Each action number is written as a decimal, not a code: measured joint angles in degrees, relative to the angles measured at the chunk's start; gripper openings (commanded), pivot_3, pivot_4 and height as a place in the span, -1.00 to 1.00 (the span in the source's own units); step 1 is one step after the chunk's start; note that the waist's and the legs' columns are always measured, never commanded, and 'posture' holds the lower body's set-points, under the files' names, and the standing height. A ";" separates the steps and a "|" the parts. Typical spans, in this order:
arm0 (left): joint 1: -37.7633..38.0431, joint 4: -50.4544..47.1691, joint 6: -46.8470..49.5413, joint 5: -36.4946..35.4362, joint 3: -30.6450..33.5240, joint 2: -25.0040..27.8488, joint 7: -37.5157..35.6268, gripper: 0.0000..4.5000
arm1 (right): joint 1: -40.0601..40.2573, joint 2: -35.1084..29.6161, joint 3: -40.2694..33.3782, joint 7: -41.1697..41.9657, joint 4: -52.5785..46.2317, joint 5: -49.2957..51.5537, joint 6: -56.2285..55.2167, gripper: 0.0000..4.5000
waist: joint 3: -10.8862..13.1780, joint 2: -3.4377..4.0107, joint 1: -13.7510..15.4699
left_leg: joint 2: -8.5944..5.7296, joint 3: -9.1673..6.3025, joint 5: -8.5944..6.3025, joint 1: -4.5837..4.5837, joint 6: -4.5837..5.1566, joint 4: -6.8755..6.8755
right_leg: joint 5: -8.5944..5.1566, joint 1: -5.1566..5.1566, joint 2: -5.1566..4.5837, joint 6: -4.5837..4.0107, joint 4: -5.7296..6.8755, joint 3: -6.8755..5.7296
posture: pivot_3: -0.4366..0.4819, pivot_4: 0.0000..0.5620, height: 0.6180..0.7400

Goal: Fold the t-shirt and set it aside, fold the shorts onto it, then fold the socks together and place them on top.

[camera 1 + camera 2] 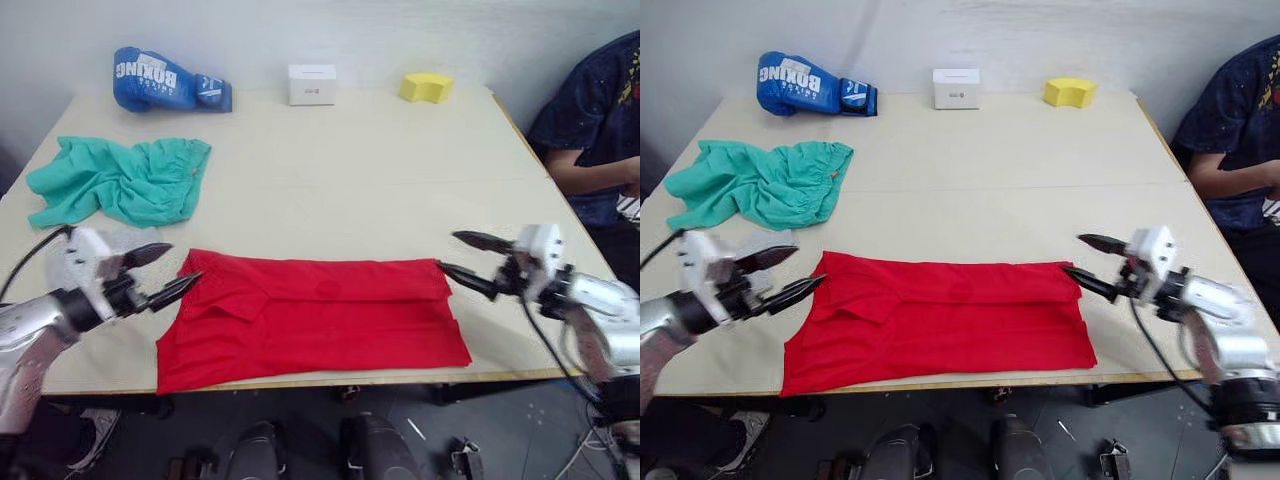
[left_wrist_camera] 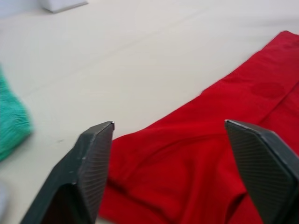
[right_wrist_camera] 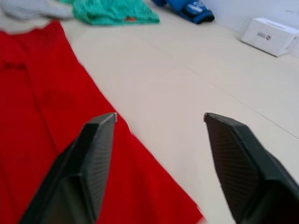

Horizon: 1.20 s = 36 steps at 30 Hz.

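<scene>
From the head views, the t-shirt (image 1: pixel 310 320) lies folded into a long band at the table's (image 1: pixel 380 170) 6 o'clock edge, the shorts (image 1: pixel 120 180) crumpled at 10 o'clock, the left gripper (image 1: pixel 168 272) spread open at its 9 o'clock end and the right gripper (image 1: pixel 468 260) spread open at its 3 o'clock end. The left wrist view shows open fingers (image 2: pixel 88 172) above the red cloth. The right wrist view shows parted fingers (image 3: pixel 93 163) straddling the shirt's edge, with a boxing glove (image 3: pixel 189 8) and white box (image 3: pixel 271 35) beyond.

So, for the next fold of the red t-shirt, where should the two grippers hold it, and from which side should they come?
The t-shirt lies flat as a long band along the near table edge. It looks best taken at its two short ends, at the far corners: the left gripper coming in from the left, the right gripper from the right. Both are open and already beside those corners, and the thin edges there are free to pinch.
</scene>
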 measured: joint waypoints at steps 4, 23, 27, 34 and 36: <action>-8.00 3.27 2.17 6.94 -8.16 -8.00 2.95 -0.26 | -2.39 10.53 7.51 -6.91 -1.84 -10.24 1.67 -0.70 | 0.00 -0.01 0.18 | 0.00 0.04 -0.02 -0.16 -0.04 0.08 | 0.00 -0.10 0.07 0.01 -0.07 -0.01 | -0.05 -0.47 1.00; -4.86 13.80 -4.76 19.59 2.40 -24.47 21.79 -1.00 | -2.27 8.76 -9.73 -22.85 30.48 -22.76 -16.97 -1.00 | -0.77 -0.16 -0.47 | 0.04 0.24 -0.60 0.79 0.06 -0.15 | 0.00 0.77 0.02 0.04 -0.36 0.13 | -0.05 -0.47 1.00; -3.72 13.25 -7.07 14.49 3.39 -25.78 14.21 -1.00 | -3.11 9.99 -10.29 -18.19 26.21 -19.26 -16.50 -1.00 | -0.69 -0.13 -0.70 | 0.30 0.25 -0.31 0.78 -0.20 -0.14 | -0.04 0.73 0.33 0.02 -0.37 0.16 | -0.05 -0.47 1.00; -13.09 19.76 -10.51 21.09 0.14 -20.58 10.55 -1.00 | -7.28 20.82 -2.13 -18.53 19.36 -23.73 -14.57 -1.00 | -0.69 -0.13 -0.19 | 0.39 0.30 -0.47 0.77 -0.55 -0.17 | -0.07 0.67 0.43 -0.05 -0.40 0.20 | -0.05 -0.47 1.00; -13.72 24.12 -11.12 24.17 -1.54 -20.41 10.99 -1.00 | -7.39 24.16 0.88 -20.13 20.09 -26.60 -14.61 -1.00 | -0.68 -0.12 -0.16 | 0.39 0.39 -0.41 0.64 -0.31 -0.16 | -0.09 0.51 0.43 -0.06 -0.40 0.28 | -0.05 -0.47 1.00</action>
